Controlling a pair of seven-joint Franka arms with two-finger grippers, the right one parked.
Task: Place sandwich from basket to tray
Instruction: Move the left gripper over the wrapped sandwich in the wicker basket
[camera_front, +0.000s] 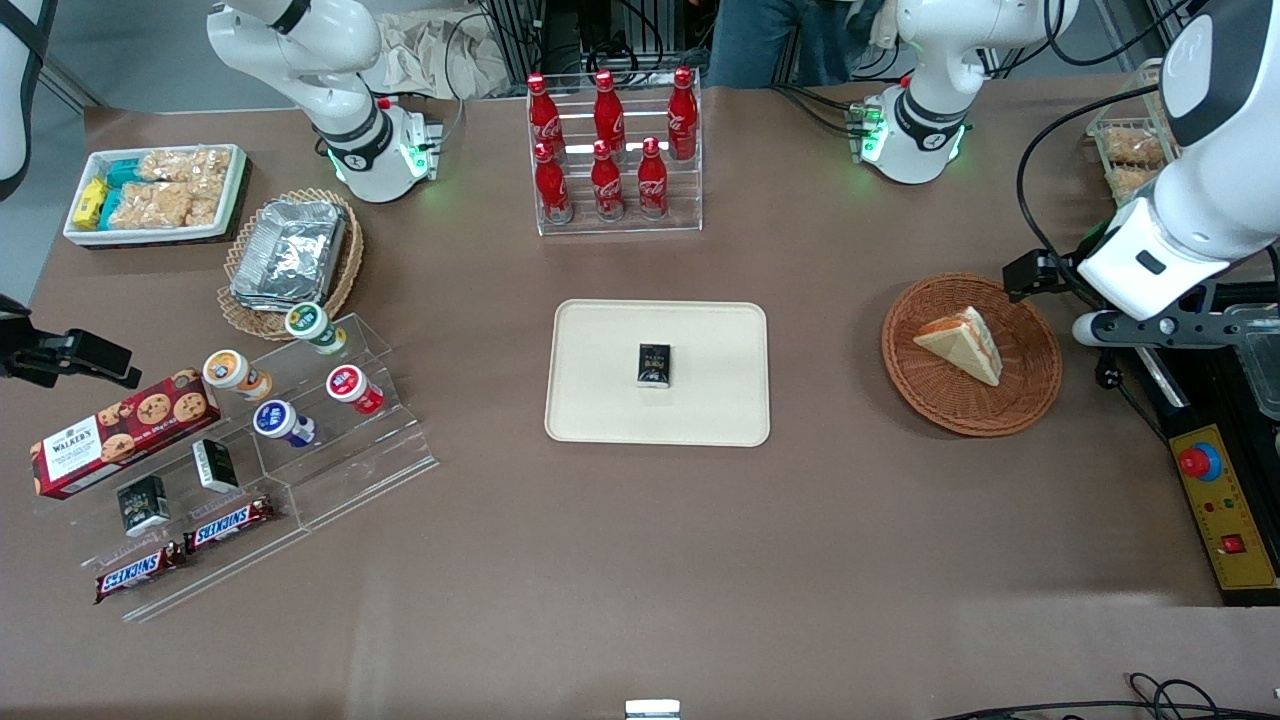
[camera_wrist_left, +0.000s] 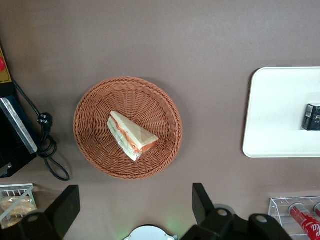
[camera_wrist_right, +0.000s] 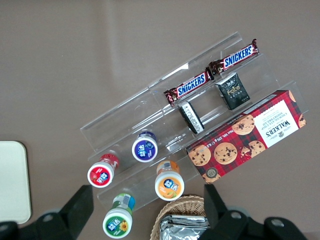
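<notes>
One triangular wedge of pale bread, the sandwich (camera_front: 960, 343) (camera_wrist_left: 131, 135), is lying in the round reddish-brown woven wicker basket (camera_front: 971, 400) (camera_wrist_left: 95, 105), its orange and green layers showing along the edge. Well apart, the smooth cream rectangular tray (camera_front: 600, 400) (camera_wrist_left: 272, 115) is carrying a small black box (camera_front: 654, 365) (camera_wrist_left: 312, 117). The black gripper (camera_wrist_left: 135, 207) is hanging above the basket, jaws standing wide apart; the wrist and front cameras are showing those fingers (camera_wrist_left: 201, 200).

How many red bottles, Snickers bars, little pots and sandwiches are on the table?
Red bottles: 6
Snickers bars: 2
Little pots: 4
Sandwiches: 1
Total: 13
The tool hangs open over the table beside the basket.
</notes>
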